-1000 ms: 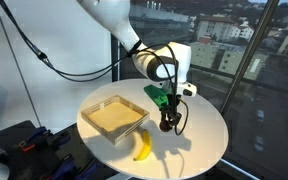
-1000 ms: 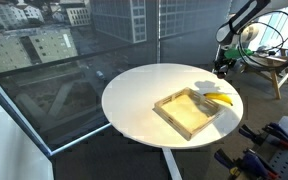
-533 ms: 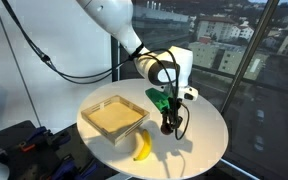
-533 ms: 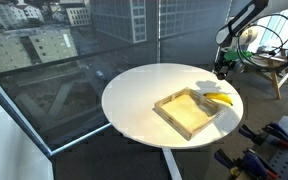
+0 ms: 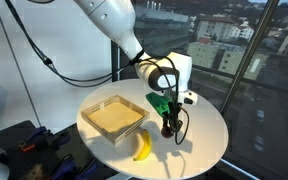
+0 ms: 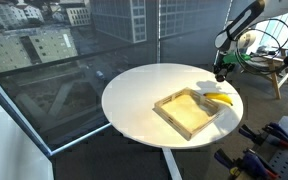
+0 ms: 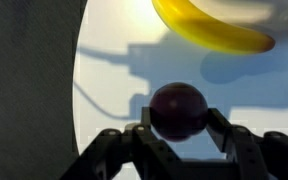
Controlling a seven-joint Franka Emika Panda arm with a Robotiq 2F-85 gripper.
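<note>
Surface point(image 5: 199, 125): round and white, on a single central foot; it also shows in an exterior view point(image 6: 134, 95).
Tray point(image 5: 114, 117): shallow, square, pale wood, flat on the left half as one exterior view shows it.
Banana point(image 5: 142, 147): yellow, lying at the near edge just beside the tray's near right corner; I cannot tell whether they touch.
Shadow: in my wrist view my claw point(image 7: 177, 135) and its dark ball point(image 7: 177, 108) throw a grey shadow on bare white point(image 7: 104, 60), near the banana point(image 7: 214, 30).
</note>
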